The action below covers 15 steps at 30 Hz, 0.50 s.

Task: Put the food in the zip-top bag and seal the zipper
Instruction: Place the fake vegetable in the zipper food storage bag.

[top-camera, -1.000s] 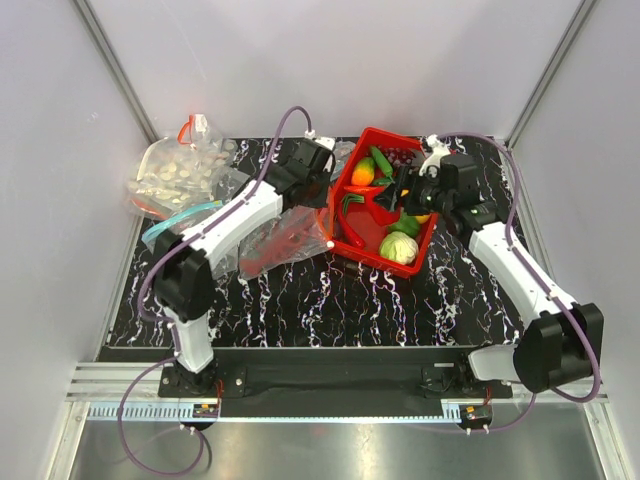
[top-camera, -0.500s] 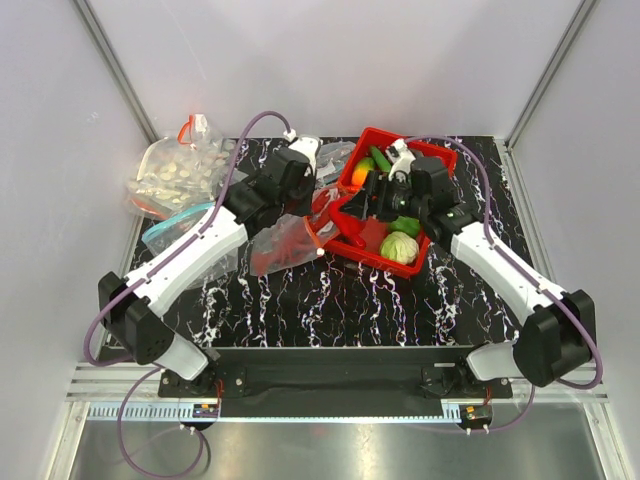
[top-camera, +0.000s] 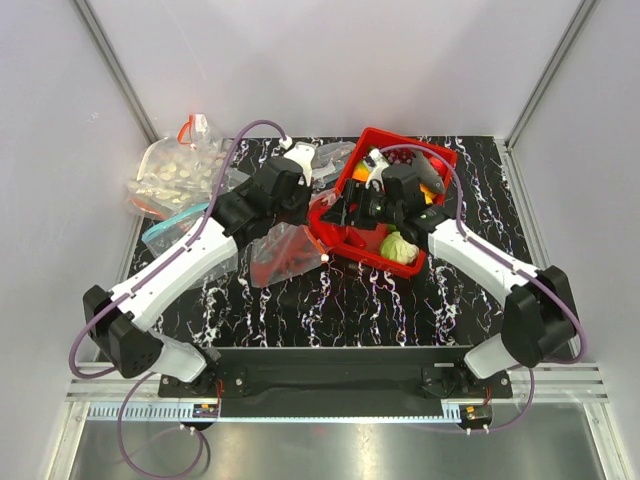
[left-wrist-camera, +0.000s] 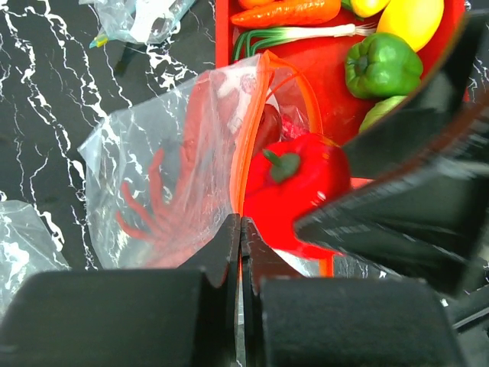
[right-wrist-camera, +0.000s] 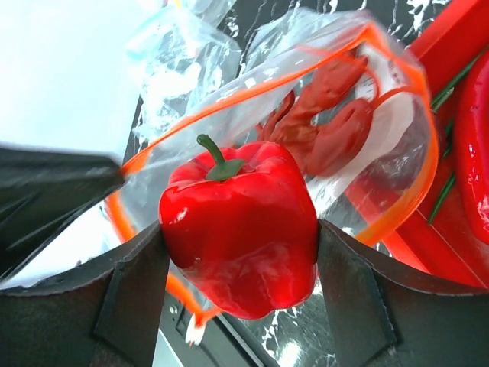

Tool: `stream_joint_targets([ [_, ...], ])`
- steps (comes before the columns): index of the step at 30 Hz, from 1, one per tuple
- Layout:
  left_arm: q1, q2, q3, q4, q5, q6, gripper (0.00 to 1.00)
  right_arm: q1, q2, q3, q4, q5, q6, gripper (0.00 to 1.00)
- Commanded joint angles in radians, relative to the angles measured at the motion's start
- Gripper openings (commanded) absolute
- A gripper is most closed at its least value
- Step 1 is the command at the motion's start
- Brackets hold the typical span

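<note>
Red pepper (right-wrist-camera: pixel 237 222), clamped in your right gripper (right-wrist-camera: pixel 241 264), moved from tray (left-wrist-camera: pixel 325 73) to the zip-top bag (left-wrist-camera: pixel 145 176) mouth. Your left gripper (left-wrist-camera: pixel 241 229) pinched the zipper (left-wrist-camera: pixel 248 145); drop looked next.

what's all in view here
zip-top bag: 1, clear with red-orange zip, mouth at tray's edge
lobster: 1, red, inside that bag
red pepper: 1, red, at the bag's mouth
tray: 1, red, on table
carrot: 1, orange, in tray
spring onion: 1, green and white, in tray
green pepper: 1, green, in tray
yellow fruit: 2, yellow, in tray
other bags: at least 3, clear, table's left half
table: 1, black marbled
left hand: shut on the bag's zip
right hand: gripping the red pepper
</note>
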Motion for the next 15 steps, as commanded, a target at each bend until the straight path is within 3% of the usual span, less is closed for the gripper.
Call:
stream_joint_targets([
  [1, -0.006, -0.06, 0.047, 0.024, 0.001, 0.018, 0.0, 0.022, 0.02, 0.042, 0.097, 0.052, 0.08, 0.24],
  [9, -0.004, -0.085, 0.02, 0.044, 0.13, 0.024, 0.0, 0.114, 0.1, -0.041, 0.392, 0.11, 0.274, 0.26],
  [11, -0.003, -0.092, 0.017, 0.047, 0.152, 0.015, 0.0, 0.126, 0.115, -0.073, 0.452, 0.13, 0.306, 0.38],
  [13, 0.002, -0.097, 0.007, 0.057, 0.194, 0.012, 0.0, 0.14, 0.12, -0.098, 0.499, 0.127, 0.31, 0.56],
  [14, 0.019, -0.097, 0.006, 0.057, 0.219, 0.01, 0.0, 0.14, 0.114, -0.104, 0.501, 0.127, 0.3, 0.73],
  [15, 0.03, -0.097, 0.004, 0.046, 0.236, 0.007, 0.0, 0.142, 0.104, -0.109, 0.498, 0.128, 0.292, 0.78],
])
